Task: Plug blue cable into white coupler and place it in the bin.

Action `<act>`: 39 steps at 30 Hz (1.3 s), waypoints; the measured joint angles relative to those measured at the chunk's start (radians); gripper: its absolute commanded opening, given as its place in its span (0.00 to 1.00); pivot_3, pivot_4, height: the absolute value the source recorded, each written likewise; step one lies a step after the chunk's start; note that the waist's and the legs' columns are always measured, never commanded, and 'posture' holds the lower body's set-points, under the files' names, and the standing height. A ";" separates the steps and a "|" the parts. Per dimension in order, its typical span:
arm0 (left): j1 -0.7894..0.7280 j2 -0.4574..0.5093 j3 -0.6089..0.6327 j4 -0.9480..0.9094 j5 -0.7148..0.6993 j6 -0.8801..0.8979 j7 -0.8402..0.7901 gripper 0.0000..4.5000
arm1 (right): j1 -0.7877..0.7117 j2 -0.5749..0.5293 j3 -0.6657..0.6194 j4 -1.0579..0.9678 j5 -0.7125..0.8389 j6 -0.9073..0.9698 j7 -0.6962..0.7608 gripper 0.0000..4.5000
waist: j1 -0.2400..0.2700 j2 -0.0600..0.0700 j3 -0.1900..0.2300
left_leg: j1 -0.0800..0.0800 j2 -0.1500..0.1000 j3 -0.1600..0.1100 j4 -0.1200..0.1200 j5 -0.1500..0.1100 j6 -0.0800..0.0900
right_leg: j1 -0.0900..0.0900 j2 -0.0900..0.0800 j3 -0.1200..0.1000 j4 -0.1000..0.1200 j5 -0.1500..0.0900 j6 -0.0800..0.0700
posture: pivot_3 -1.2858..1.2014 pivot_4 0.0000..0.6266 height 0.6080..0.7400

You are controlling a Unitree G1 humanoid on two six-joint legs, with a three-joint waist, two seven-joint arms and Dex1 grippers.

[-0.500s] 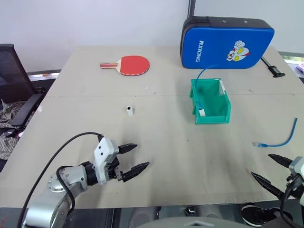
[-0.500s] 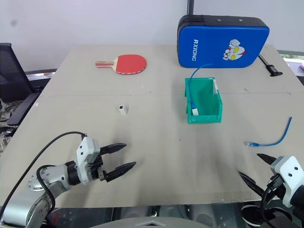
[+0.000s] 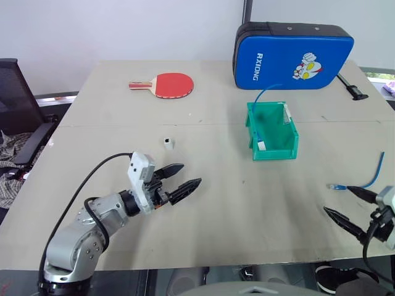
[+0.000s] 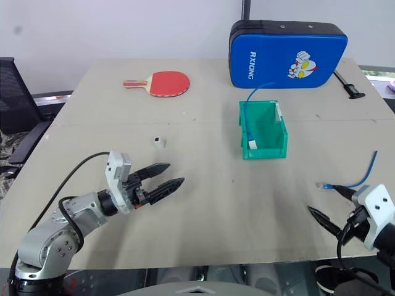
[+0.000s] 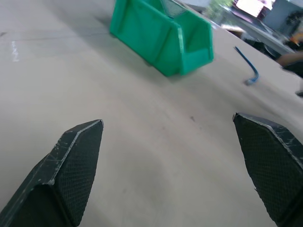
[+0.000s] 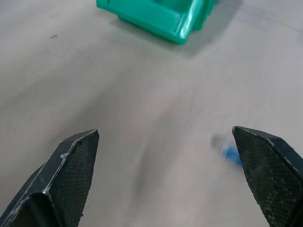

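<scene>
The blue cable [image 3: 372, 177] lies loose on the table at the right, its clear plug [image 3: 336, 186] pointing left. My right gripper [image 3: 337, 200] stands open just in front of that plug, which shows blurred between its fingers in the right wrist view [image 6: 227, 150]. The white coupler [image 3: 168, 143] stands alone on the table's left half. My left gripper [image 3: 192, 174] hovers open and empty a short way nearer me than the coupler, pointing right. The green bin [image 3: 272, 131] sits mid-table; another blue cable with a white piece rests inside it.
A red table-tennis paddle [image 3: 166, 84] lies at the back left. A big blue padded case [image 3: 293, 55] stands behind the bin, with a black tool [image 3: 353, 88] beside it. A black chair [image 3: 15, 105] stands off the table's left edge.
My left gripper has moved forward and to the right, closer to the coupler. The right gripper has advanced toward the cable's plug. Both stay open.
</scene>
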State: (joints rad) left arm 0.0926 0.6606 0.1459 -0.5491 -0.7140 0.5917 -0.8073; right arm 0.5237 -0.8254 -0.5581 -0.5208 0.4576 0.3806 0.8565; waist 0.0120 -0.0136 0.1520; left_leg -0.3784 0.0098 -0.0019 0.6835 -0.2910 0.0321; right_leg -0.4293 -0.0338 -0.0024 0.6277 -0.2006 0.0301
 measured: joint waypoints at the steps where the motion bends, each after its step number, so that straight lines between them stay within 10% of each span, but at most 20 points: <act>1: 0.002 0.012 -0.013 -0.010 0.012 -0.017 -0.024 1.00 | -0.006 -0.028 0.000 0.022 -0.023 -0.005 0.011 0.99 | 0.001 0.000 0.000 | 0.000 -0.001 0.001 0.000 0.000 0.000 | 0.000 0.000 0.000 0.000 0.000 0.000 | 0.52 0.24 1.00; 5: 0.025 0.037 -0.056 -0.030 0.047 -0.113 -0.142 1.00 | -0.104 -0.168 0.068 0.179 -0.104 -0.050 0.115 0.83 | 0.002 -0.001 0.001 | -0.001 -0.001 0.001 0.000 0.000 0.001 | 0.000 -0.001 0.001 -0.001 0.000 0.000 | 0.52 0.24 1.00; 15: 0.025 0.049 -0.084 -0.025 0.092 -0.200 -0.218 1.00 | -0.416 -0.310 0.330 0.466 -0.207 -0.143 0.306 0.83 | 0.001 0.000 0.002 | 0.000 0.000 0.001 0.000 0.000 0.001 | 0.000 0.001 0.001 -0.001 0.000 0.000 | 0.52 0.24 1.00; 24: 0.083 0.034 -0.077 -0.023 0.120 -0.252 -0.208 1.00 | -0.734 -0.277 0.564 0.833 -0.320 -0.247 0.436 0.01 | 0.001 0.000 0.003 | 0.001 0.000 0.002 0.000 0.000 0.001 | 0.001 0.001 0.002 0.000 0.003 -0.004 | 0.52 0.24 1.00; 39: 0.023 0.017 -0.110 0.062 0.163 -0.294 -0.210 1.00 | -0.926 -0.074 0.833 0.279 -0.347 0.130 0.370 0.01 | 0.002 0.002 0.003 | 0.000 0.001 -0.002 0.001 0.000 0.001 | -0.001 0.001 -0.001 0.003 0.004 -0.004 | 0.52 0.24 1.00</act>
State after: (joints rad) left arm 0.1161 0.6777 0.0357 -0.4872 -0.5507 0.2982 -1.0175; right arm -0.4020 -0.8996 0.2750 -0.2418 0.1106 0.5107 1.2260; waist 0.0140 -0.0118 0.1550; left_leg -0.3782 0.0103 -0.0035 0.6841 -0.2912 0.0326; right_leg -0.4303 -0.0331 -0.0030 0.6305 -0.1969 0.0265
